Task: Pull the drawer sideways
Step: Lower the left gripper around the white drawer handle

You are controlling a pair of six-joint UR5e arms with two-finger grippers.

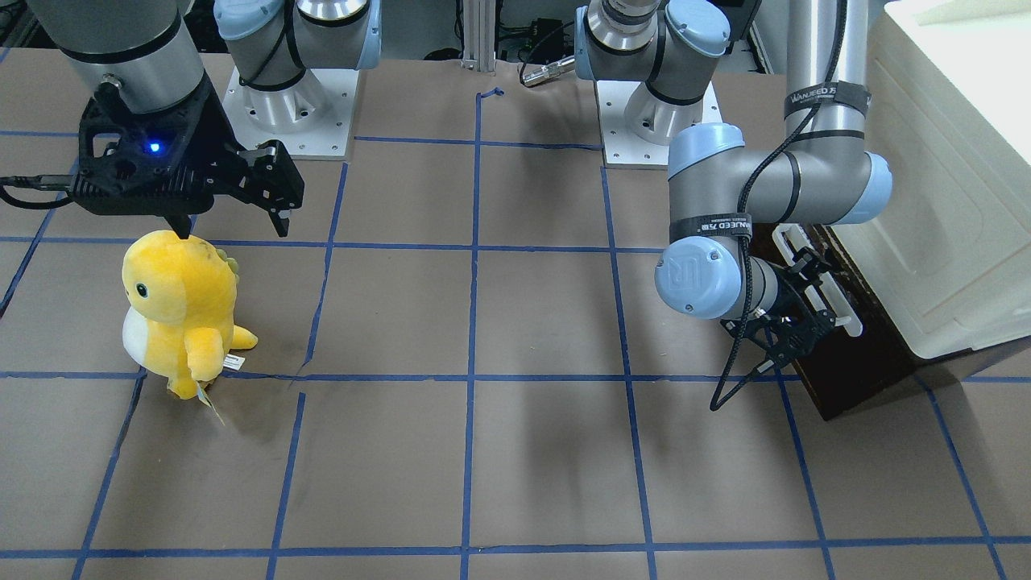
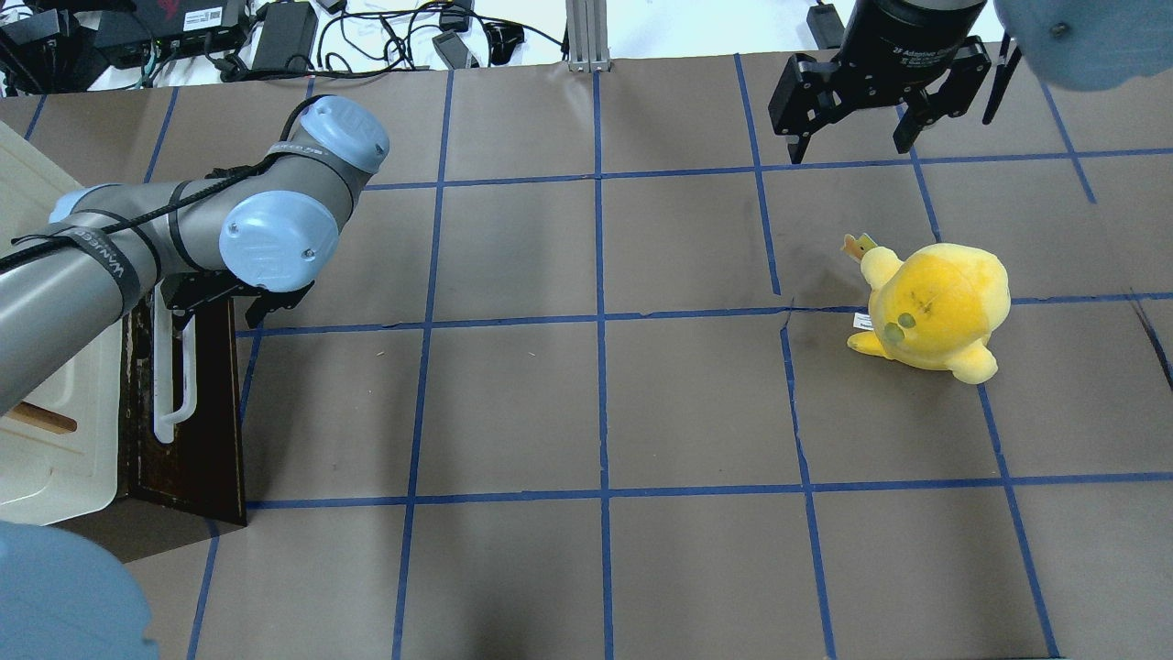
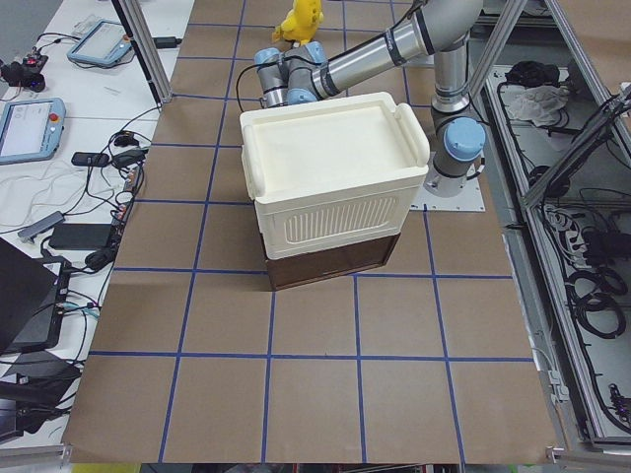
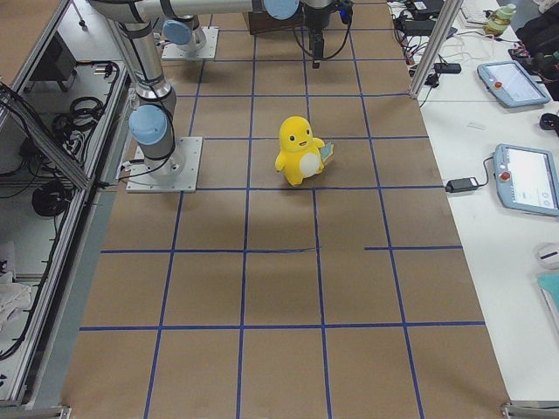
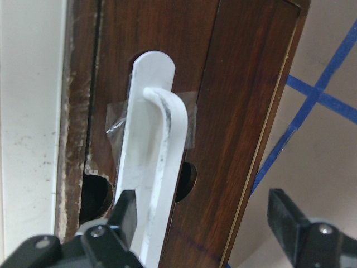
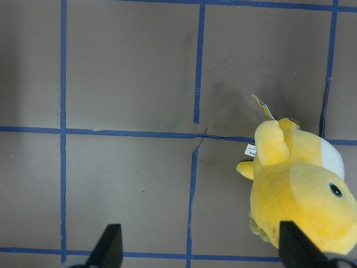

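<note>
Since the drawer (image 2: 206,412) looks pushed in under the cream cabinet (image 3: 335,177) at the tabletop's (image 2: 596,412) left end, no clue what's inside. Its white handle (image 5: 150,167) sits between the left gripper's (image 5: 203,206) wide-spread fingers (image 5: 290,223), close by one; the other hangs past the panel's edge. Right gripper (image 2: 848,147) is spread empty too, near a yellow plush (image 2: 935,307).

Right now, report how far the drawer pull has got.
Done: the left end effector is lined up, open, straddling the white handle. In hand: nothing gripped yet. Left: close, then pull sideways; the drawer shows no pale tray interior. The right end effector hangs open, uninvolved.
</note>
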